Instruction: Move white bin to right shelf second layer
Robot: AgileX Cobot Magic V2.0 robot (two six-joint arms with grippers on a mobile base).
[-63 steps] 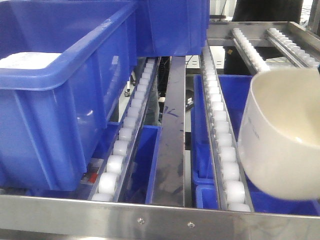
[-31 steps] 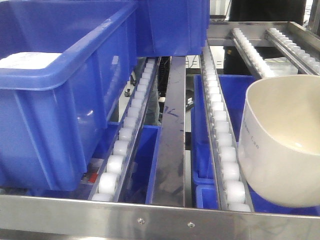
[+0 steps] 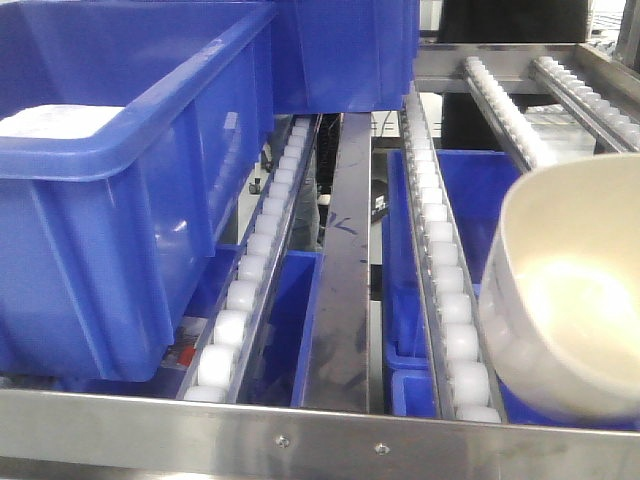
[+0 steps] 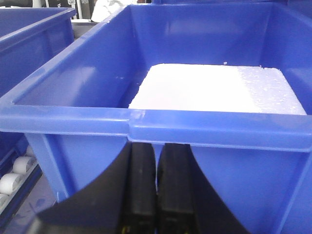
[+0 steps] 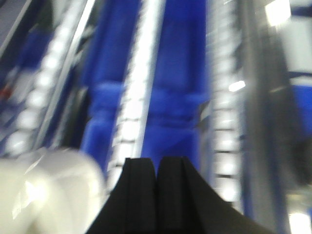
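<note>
- Cream-white white bin [image 3: 570, 300]: tilted over right roller lane [image 3: 445, 290], seemingly not yet seated.
- My left gripper [image 4: 157, 187], right gripper [image 5: 157, 187]: both pressed together, empty.

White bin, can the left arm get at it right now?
Probably not directly. The left gripper is shut, facing the blue crate wall, while the white bin is far across at the rack's right side.

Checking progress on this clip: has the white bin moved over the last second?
Yes. The white bin has tipped its opening toward the camera, staying right of the roller rail.
</note>
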